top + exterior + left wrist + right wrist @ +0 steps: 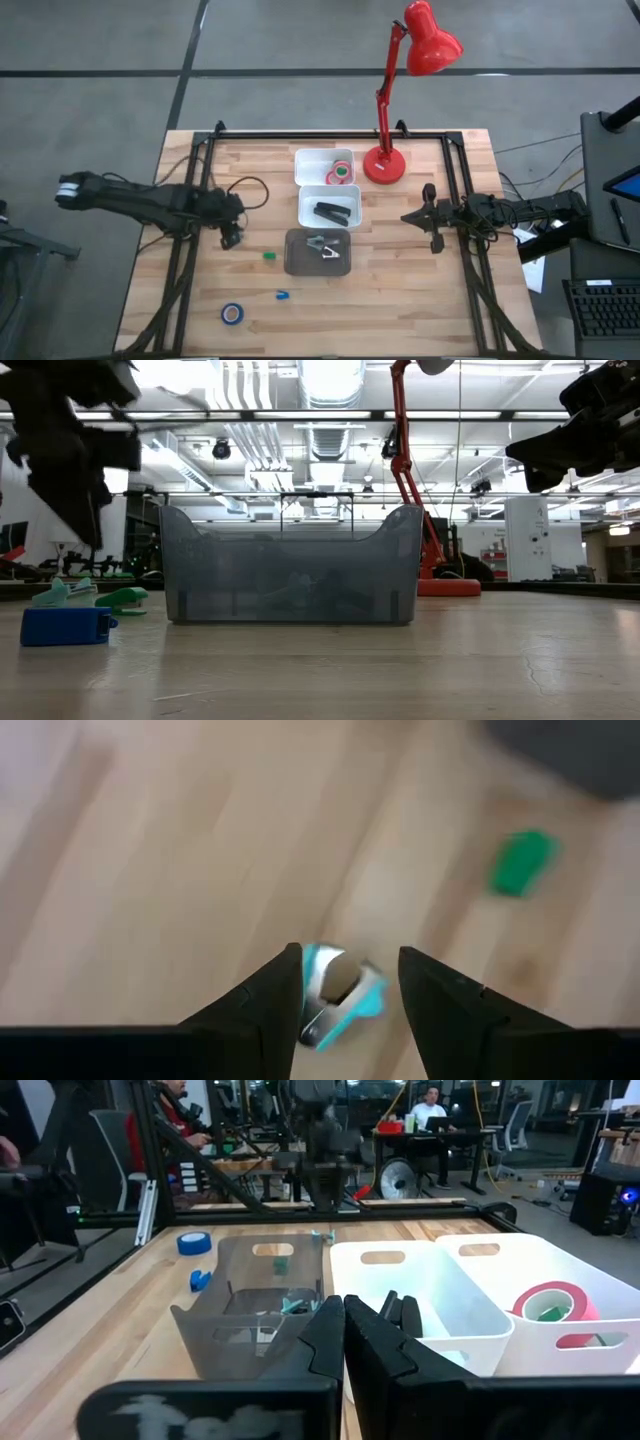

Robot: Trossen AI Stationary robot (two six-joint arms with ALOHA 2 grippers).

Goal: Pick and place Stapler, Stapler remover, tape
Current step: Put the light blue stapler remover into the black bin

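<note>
My left gripper (232,238) hangs open above a cyan staple remover (340,995) that lies on the table; its fingers stand on either side of the remover without touching it. A green staple remover (268,256) and a blue one (282,295) lie on the wood nearby. The blue tape roll (232,313) lies flat near the table's near edge. The black stapler (333,212) lies in the middle white bin. Red and green tape rolls (341,172) sit in the far white bin. My right gripper (432,218) waits shut to the right of the bins.
A grey bin (296,262) holding staple removers stands nearest, with the middle white bin (308,196) and the far white bin (305,158) in a row behind it. A red desk lamp (385,160) stands at the far right of the bins. People sit in the room beyond the table.
</note>
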